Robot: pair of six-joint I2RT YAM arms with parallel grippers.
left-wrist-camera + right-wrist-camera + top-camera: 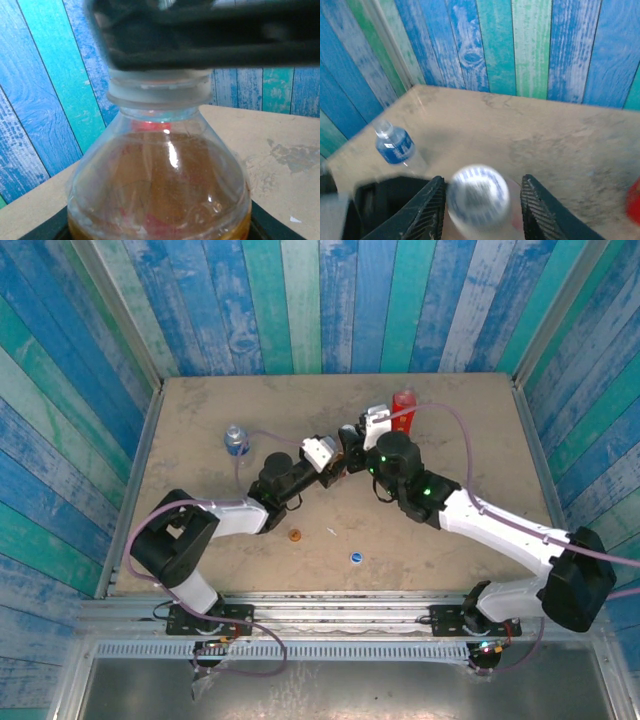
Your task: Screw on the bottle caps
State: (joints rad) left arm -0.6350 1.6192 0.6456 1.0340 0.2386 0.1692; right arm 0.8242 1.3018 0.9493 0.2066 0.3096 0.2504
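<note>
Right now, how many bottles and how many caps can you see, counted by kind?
Bottles: 3 (amber bottle, red bottle, clear bottle)
Caps: 3 (orange cap, blue cap, white cap)
Total: 6

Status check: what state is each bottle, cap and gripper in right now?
amber bottle: clamped by left gripper
white cap: on amber bottle's neck
right gripper: jaws open around white cap
clear bottle: upright, uncapped
red bottle: upright
orange cap: loose on table
blue cap: loose on table
</note>
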